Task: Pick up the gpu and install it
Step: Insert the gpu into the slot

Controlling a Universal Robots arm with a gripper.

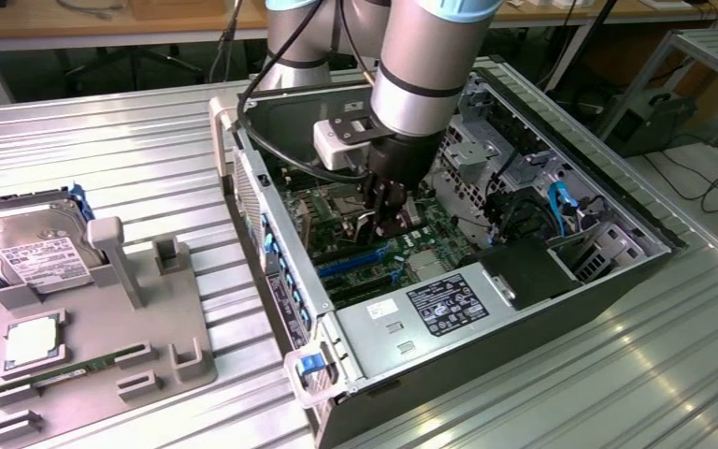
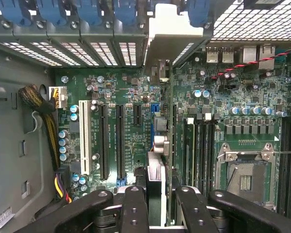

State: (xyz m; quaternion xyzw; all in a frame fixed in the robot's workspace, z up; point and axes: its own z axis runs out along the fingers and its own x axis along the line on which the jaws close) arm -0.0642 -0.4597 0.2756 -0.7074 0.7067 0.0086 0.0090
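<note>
GPU [image 2: 155, 187] sat edge-on between the fingers [image 2: 134, 208] in the wrist view, held upright inside the open computer case [image 1: 609, 281]. The fingers were closed on the card, one on each flat face, with its thin top edge showing as a pale strip running away from the gripper [image 2: 155, 213] toward the rear wall of the case. At that far end the card's silver bracket [image 2: 173, 36] stood against the row of slot openings with their blue latches [image 2: 89, 9].

The relation that mattered was the card's long axis against the expansion slots. The card ran parallel to the long black slots [image 2: 120, 141] on the motherboard [image 2: 242, 97], and lay directly below the fingers, so grip and card shared one line. It appeared to stand over a slot of its own, beside the two long black ones and on the side toward the memory slots [image 2: 196, 145] and the empty processor socket [image 2: 245, 177]. Whether its lower edge was already seated in the connector could not be told; the card's own body hid that contact.

In the exterior view the arm [image 1: 422, 65] reached straight down into the case, which lay on its side on the ribbed metal surface [image 1: 97, 159]. Toward that surface's edge at the exterior view's left stood a grey parts holder [image 1: 147, 365] carrying a hard drive [image 1: 29, 253], a processor [image 1: 33, 339] and a memory stick [image 1: 72, 369]; no card lay there.
</note>
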